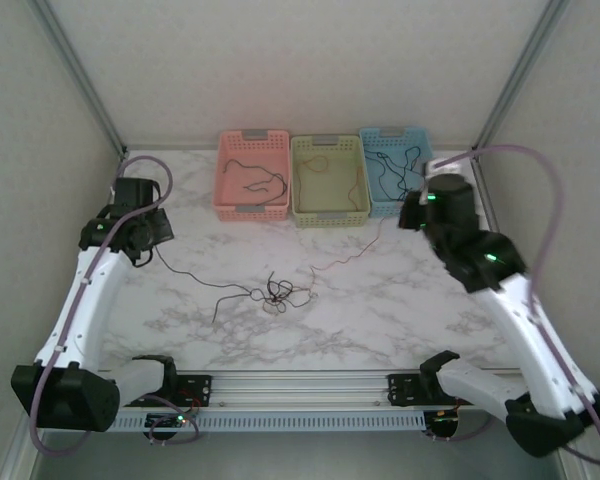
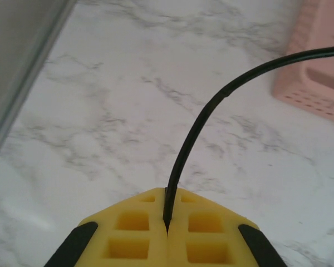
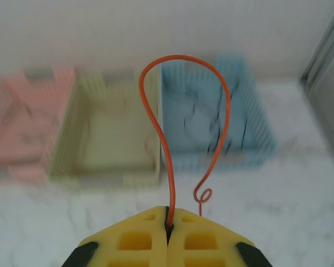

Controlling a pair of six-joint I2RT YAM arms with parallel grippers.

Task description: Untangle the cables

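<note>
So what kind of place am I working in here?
Probably a lab robot cell, not a home: a marble-patterned table boxed in by plain walls on metal framing, with a pink basket, yellow basket and blue basket at its back.

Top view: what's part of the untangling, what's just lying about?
Job:
thin black cable in left gripper
thin red-orange cable in right gripper
knotted wire tangle mid-table

Lying about:
pink plastic basket
yellow-green plastic basket
blue plastic basket
white marble tabletop

No readable text, labels or numbers anywhere
</note>
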